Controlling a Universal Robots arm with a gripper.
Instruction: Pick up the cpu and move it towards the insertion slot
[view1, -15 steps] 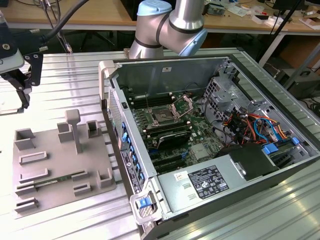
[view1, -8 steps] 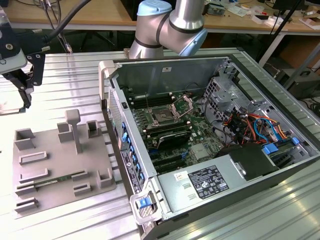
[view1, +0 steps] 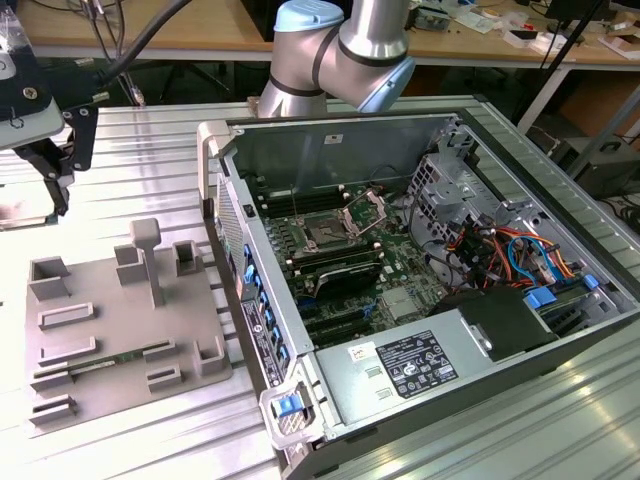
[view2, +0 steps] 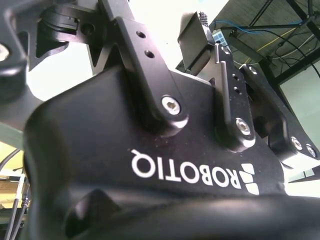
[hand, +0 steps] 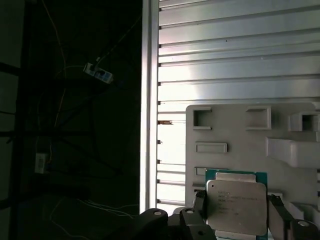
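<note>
From across the room, the exterior view has the arm (view1: 340, 50) reaching out over the ribbed metal counter (view1: 130, 150), with its hand (view1: 52, 172) hanging just past the grey tray (view1: 100, 330) at the tray's far corner, on the exterior view's left. The insertion slot (view1: 325, 236) lies the other way, beyond the tray toward the exterior view's right, inside the open computer case (view1: 330, 140). Its hinged bracket (view1: 366, 212) is tipped up, leaving the dark centre bare. I'd say the carry has to cross the whole tray, and then the case's side wall nearest the tray has to be cleared. The tray's tall post (view1: 152, 265) and its raised blocks stand under that line. The second wrist view looks up along the hand's dark body, with its fingers (view2: 226, 85) leaning in toward one another at the tips. In the first wrist view the cpu (hand: 236, 205) sits flat between the two dark fingers, silver top facing out and a thin green edge along one side. The hand is clenched on two opposite edges of the chip. It is close to square, so no long axis matters. The tray lies behind it, well apart by the look of it, so I judge the chip lifted clear of the tray.
</note>
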